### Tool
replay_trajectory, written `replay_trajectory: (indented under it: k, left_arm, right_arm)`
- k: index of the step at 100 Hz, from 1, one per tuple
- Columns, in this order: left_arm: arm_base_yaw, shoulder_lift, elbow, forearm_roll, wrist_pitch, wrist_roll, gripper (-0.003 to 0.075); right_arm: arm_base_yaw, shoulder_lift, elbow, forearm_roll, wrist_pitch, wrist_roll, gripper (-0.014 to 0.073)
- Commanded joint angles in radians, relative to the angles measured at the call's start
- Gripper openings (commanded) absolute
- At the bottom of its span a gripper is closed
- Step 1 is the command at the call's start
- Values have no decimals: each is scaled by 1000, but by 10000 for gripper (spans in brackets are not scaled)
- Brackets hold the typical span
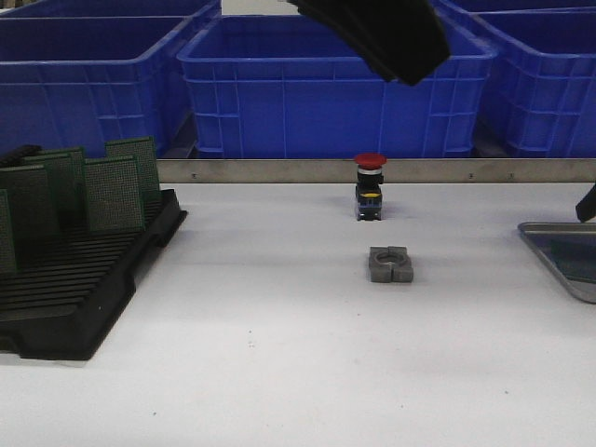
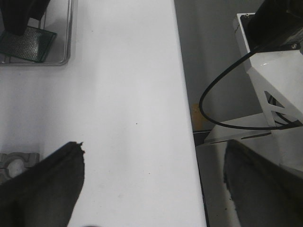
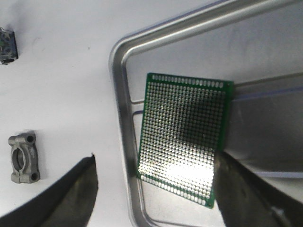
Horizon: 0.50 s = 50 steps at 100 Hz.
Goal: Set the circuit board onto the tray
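A green perforated circuit board [image 3: 184, 137] lies flat on the floor of the grey metal tray [image 3: 120, 94], close to its rounded corner. My right gripper [image 3: 156, 201] is open above it, one finger on each side, touching nothing. In the front view the tray [image 1: 549, 244] sits at the right edge of the table, with only a sliver of the right gripper [image 1: 587, 202] showing. The left wrist view shows the board [image 2: 26, 42] in the tray [image 2: 66, 59] from afar. My left gripper [image 2: 151, 189] is open and empty, high above the table's front edge.
A black slotted rack [image 1: 84, 298] with several upright green boards [image 1: 112, 191] stands at the left. A grey metal clamp block [image 1: 390, 264] and a red push button [image 1: 370, 186] sit mid-table. Blue bins [image 1: 326, 84] line the back behind a metal rail. A dark arm part [image 1: 382, 33] hangs at the top.
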Motion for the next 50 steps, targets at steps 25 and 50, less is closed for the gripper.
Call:
replay_trajectory:
  k: [25,50]
  left_arm:
    - [-5,-49,-39,-33,44,-10,568]
    - [55,-55,-143,289,44,-30,568]
  right_arm:
    - [-7,-45,-27,41,16,-14,533]
    - [-7,-45,-27,41,29,-14,533]
